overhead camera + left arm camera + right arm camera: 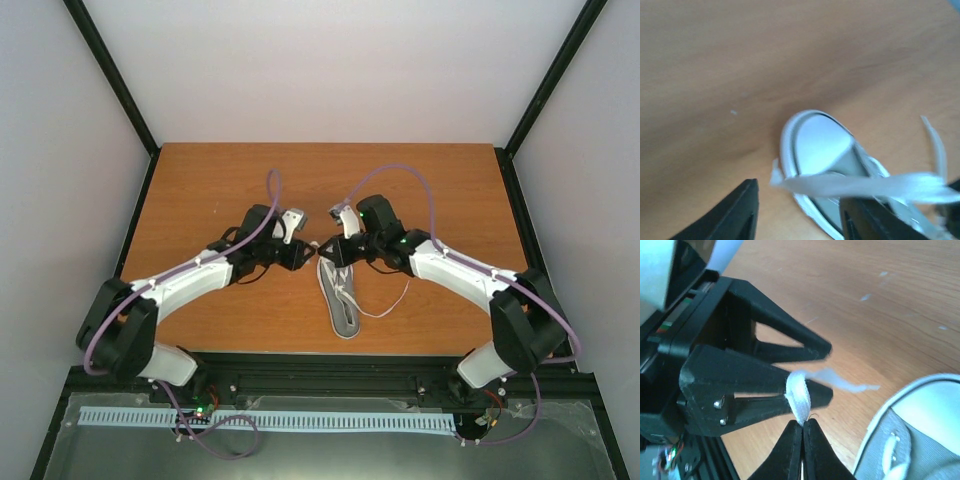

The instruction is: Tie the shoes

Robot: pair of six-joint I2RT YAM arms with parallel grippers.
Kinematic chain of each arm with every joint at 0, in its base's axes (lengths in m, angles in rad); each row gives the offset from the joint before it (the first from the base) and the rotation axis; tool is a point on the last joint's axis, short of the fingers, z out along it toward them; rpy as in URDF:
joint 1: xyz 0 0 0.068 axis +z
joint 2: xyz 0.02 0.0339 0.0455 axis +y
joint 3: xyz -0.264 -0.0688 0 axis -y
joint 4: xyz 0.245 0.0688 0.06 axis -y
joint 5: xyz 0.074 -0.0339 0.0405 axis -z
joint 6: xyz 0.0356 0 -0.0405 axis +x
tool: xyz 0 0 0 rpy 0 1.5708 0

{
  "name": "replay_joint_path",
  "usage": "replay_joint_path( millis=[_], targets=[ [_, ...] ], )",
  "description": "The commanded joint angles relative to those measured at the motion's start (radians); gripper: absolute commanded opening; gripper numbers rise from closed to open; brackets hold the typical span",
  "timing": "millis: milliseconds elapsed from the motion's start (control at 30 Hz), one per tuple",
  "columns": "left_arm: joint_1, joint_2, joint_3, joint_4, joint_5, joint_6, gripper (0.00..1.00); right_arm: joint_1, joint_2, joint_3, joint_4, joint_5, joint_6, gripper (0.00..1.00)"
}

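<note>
Crossing left gripper (800, 206), blurred lace (865, 184); sneaker (817, 145) heel cropped.

sneaker (343, 300) 1 | lace (797, 392) 1 | table (200, 190) 1 | left claw (829, 371) + right claw (803, 426) = 2

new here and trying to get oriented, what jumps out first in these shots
The right gripper and left gripper meet at mid-table above the white toe of the grey sneaker on the wooden table. The right one is shut on a fold of white lace; the left one's jaws stand open right against it.
</note>
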Motion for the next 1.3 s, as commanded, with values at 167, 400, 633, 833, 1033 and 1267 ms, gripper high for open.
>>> replay_joint_path(
  millis=[167,400,633,833,1033,1267],
  targets=[
    [-0.001,-0.126,-0.121,0.281,-0.096,-0.077,0.66,0.001,-0.092,-0.122,0.012,0.321,0.419,0.03],
    [-0.085,-0.036,-0.228,0.530,0.234,-0.150,0.68,-0.006,-0.124,-0.123,-0.004,0.333,0.531,0.03],
    [-0.101,0.089,-0.212,0.684,0.310,-0.213,0.66,-0.005,-0.173,-0.131,-0.026,0.349,0.549,0.03],
    [-0.130,0.181,-0.150,0.695,0.332,-0.211,0.64,-0.006,-0.180,-0.148,-0.017,0.339,0.555,0.03],
    [-0.131,0.241,-0.118,0.739,0.323,-0.240,0.49,-0.006,-0.198,-0.169,-0.012,0.336,0.558,0.03],
    [-0.131,0.302,-0.086,0.804,0.357,-0.283,0.28,-0.006,-0.228,-0.172,-0.026,0.354,0.547,0.03]
  ],
)
